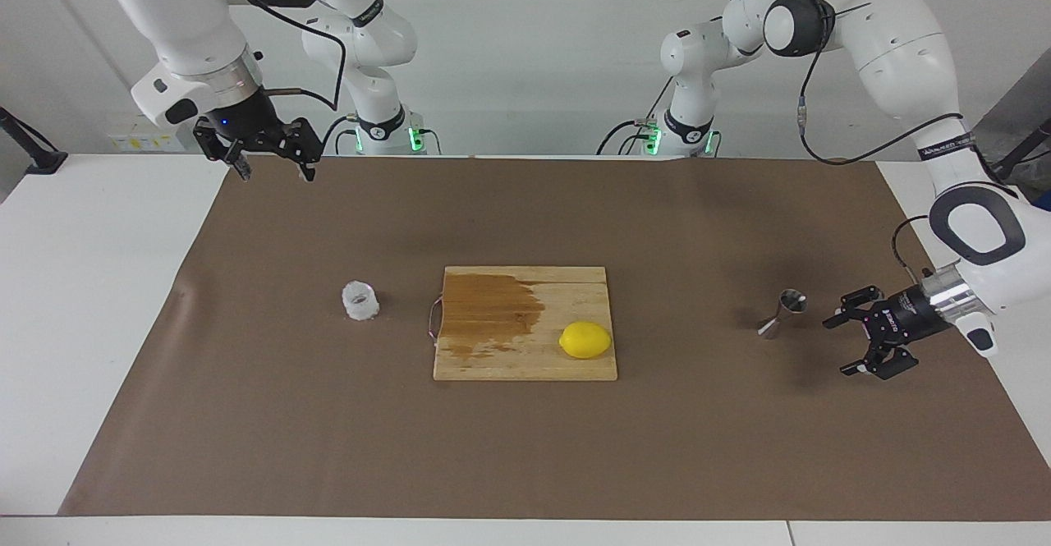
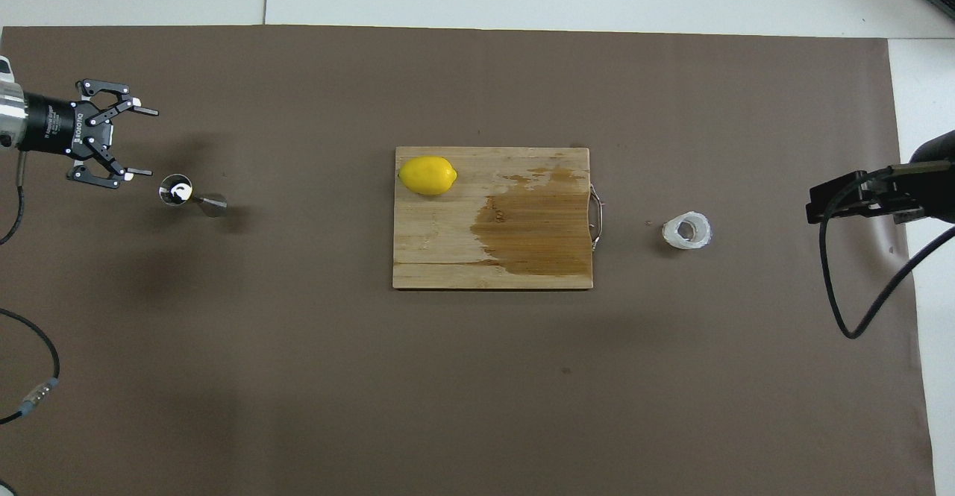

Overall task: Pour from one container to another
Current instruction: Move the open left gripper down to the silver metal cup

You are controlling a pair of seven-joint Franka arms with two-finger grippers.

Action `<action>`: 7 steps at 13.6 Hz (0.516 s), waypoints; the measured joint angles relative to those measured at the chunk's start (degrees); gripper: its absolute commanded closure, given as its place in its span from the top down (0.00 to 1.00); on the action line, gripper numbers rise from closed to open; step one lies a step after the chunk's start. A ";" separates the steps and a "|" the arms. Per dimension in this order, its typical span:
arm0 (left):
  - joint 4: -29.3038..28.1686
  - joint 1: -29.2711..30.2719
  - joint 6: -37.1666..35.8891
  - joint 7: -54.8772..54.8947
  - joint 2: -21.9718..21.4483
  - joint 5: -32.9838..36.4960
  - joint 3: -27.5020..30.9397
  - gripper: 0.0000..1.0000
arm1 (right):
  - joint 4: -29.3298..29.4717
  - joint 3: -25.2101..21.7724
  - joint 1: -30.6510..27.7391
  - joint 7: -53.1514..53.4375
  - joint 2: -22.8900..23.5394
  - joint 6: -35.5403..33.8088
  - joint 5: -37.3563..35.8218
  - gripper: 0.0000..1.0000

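Observation:
The whitish crinkly plastic cup (image 1: 360, 300) (image 2: 686, 231) stands upright on the brown mat toward the right arm's end. The steel jigger (image 1: 784, 312) (image 2: 190, 196) stands upright toward the left arm's end. My left gripper (image 1: 837, 347) (image 2: 145, 144) is open and empty. It hangs low beside the jigger, pointing down at a slant, a short gap from it. My right gripper (image 1: 277, 173) is open and empty, raised high over the mat's edge by the robots, well apart from the cup. Only part of it shows in the overhead view (image 2: 821, 209).
A wooden cutting board (image 1: 525, 357) (image 2: 448, 257) with a wet stain and a metal handle lies mid-table between cup and jigger. A lemon (image 1: 585, 339) (image 2: 427, 175) sits on it. A brown mat (image 1: 525, 447) covers the white table.

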 measured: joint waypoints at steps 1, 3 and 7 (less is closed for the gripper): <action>-0.21 0.25 -0.35 0.00 0.09 -0.47 -0.01 1.00 | 0.00 0.00 0.00 0.00 0.00 0.00 0.00 1.00; -0.48 0.54 -1.03 -0.26 0.11 -0.99 0.02 1.00 | 0.00 0.00 0.00 0.00 0.00 0.00 0.00 1.00; -4.87 2.70 -0.87 -0.42 -0.32 -4.41 0.12 1.00 | 0.00 0.00 0.00 0.00 0.00 0.00 0.00 1.00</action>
